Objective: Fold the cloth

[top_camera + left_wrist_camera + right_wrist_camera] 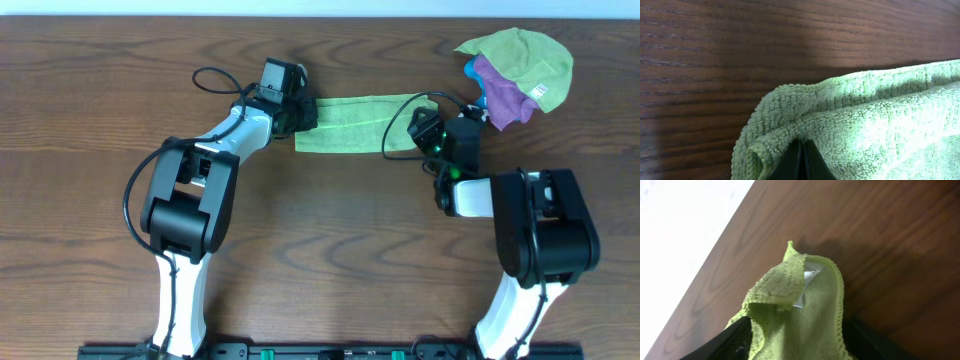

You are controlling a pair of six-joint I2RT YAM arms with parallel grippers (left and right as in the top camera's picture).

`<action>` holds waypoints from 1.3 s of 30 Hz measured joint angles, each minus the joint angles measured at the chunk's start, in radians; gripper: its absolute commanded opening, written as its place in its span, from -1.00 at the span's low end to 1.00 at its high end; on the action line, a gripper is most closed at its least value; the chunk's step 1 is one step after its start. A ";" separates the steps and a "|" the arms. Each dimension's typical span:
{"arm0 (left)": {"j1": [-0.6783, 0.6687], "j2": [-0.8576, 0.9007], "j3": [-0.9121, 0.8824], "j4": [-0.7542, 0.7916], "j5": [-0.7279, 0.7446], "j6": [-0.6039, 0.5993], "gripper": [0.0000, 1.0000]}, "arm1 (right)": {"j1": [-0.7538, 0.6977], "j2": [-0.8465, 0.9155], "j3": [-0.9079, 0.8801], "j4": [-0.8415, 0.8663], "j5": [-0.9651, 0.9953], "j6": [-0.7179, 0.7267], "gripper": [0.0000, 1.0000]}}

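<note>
A light green cloth [350,122] lies as a long folded strip on the wooden table [330,250], between my two grippers. My left gripper [298,112] is shut on its left end. In the left wrist view the black jaws [802,156] are pressed together in a fold of the green cloth [880,115]. My right gripper [425,128] is at the strip's right end. In the right wrist view the cloth [790,285] stands up between the two black fingers [797,345], corner and white tag pointing up.
A pile of other cloths [520,62], green, purple and blue, lies at the back right, just beyond my right gripper. The table's far edge [715,240] runs close behind the held corner. Black cables loop near both wrists.
</note>
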 measured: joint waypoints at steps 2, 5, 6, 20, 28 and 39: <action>0.000 0.000 0.000 -0.002 0.003 0.000 -0.89 | 0.000 0.005 0.005 -0.005 0.002 -0.008 -0.08; 0.000 0.000 0.000 -0.002 0.005 0.000 -0.88 | -0.003 0.018 0.018 -0.009 -0.005 -0.032 -0.14; 0.000 0.000 0.000 -0.002 0.005 0.000 -0.89 | -0.003 0.022 0.025 -0.012 -0.010 -0.042 -0.13; 0.004 0.000 0.000 -0.002 0.009 0.000 -0.88 | -0.017 0.039 0.054 -0.042 -0.124 -0.192 -0.98; 0.018 0.000 0.000 -0.008 0.033 0.000 -0.89 | -0.019 -0.129 0.053 -0.138 -0.150 -0.291 -0.97; 0.021 0.000 0.010 -0.020 0.035 0.000 -0.88 | 0.025 -0.185 0.089 -0.213 -0.180 -0.389 -0.98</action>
